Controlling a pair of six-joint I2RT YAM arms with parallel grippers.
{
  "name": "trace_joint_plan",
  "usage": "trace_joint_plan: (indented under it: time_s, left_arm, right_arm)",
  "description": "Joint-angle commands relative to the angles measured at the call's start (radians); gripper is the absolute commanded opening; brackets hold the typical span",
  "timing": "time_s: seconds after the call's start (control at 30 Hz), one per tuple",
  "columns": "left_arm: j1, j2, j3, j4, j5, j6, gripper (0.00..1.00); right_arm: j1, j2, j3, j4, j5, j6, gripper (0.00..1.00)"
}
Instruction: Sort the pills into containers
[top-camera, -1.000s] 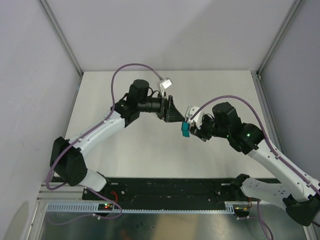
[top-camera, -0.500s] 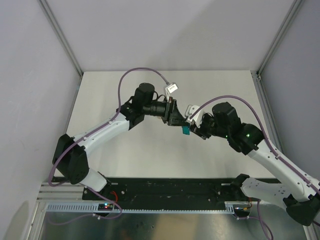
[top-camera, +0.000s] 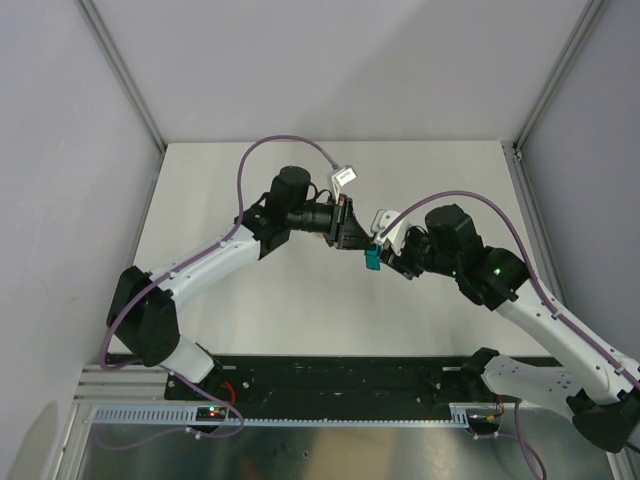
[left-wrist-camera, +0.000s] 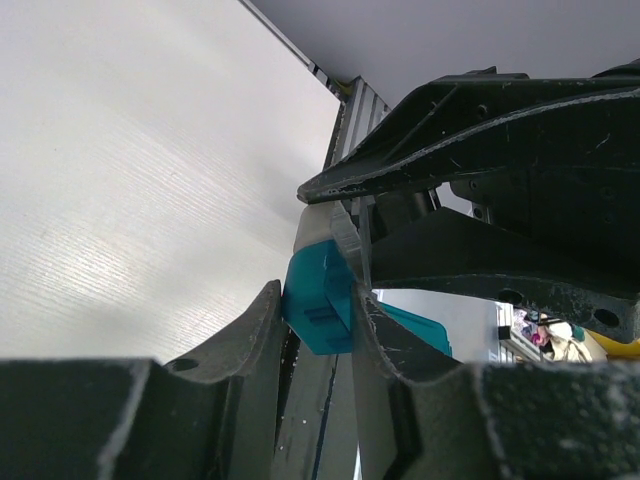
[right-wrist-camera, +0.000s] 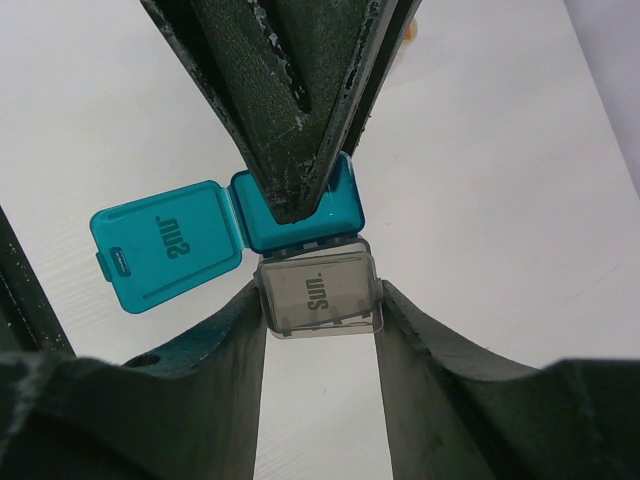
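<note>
Between both arms over the table (top-camera: 320, 300), I hold the teal pill box (top-camera: 370, 263), left gripper (left-wrist-camera: 318, 310) pinching its teal cell (right-wrist-camera: 345, 210), right gripper (right-wrist-camera: 320, 310) pinching the grey cell (right-wrist-camera: 320, 295); I judge it light, rigid and slick, its open lid (right-wrist-camera: 165, 245) fragile, so grip the cell walls.

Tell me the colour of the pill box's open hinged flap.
The open hinged flap is teal, clearest in the right wrist view.
</note>
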Motion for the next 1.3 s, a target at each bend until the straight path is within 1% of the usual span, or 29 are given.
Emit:
trace_joint_plan:
  time_s: [0.0, 0.17, 0.3, 0.4, 0.67, 0.87, 1.1, 1.27]
  left_arm:
    - [-0.026, -0.006, -0.002, 0.033, 0.052, -0.010, 0.01]
    - [-0.026, -0.010, -0.005, 0.032, 0.043, -0.015, 0.00]
    - [-0.024, -0.012, -0.005, 0.031, 0.040, -0.016, 0.00]
    - [-0.024, -0.015, -0.005, 0.031, 0.039, -0.014, 0.00]
    - [-0.015, -0.020, -0.012, 0.032, 0.031, -0.005, 0.00]
    - [0.004, -0.028, -0.014, 0.033, 0.016, 0.004, 0.00]
    - [0.011, -0.037, -0.024, 0.032, 0.002, 0.048, 0.00]
    - [0.004, -0.046, -0.023, 0.007, -0.006, 0.111, 0.00]
  right_arm:
    - [-0.008, -0.003, 0.033, 0.059, 0.008, 0.032, 0.26]
    - [-0.013, 0.002, 0.033, 0.041, -0.007, 0.044, 0.51]
    - [-0.021, 0.003, 0.033, 0.020, -0.024, 0.047, 0.64]
    - [-0.026, -0.001, 0.033, 0.007, -0.032, 0.047, 0.71]
    - [-0.046, -0.009, 0.033, -0.034, -0.069, 0.045, 0.79]
    - [-0.074, -0.033, 0.033, -0.123, -0.145, 0.028, 0.81]
    - [-0.159, -0.079, 0.034, -0.149, -0.268, 0.049, 0.83]
    - [-0.249, -0.045, 0.071, -0.150, -0.391, 0.103, 0.83]
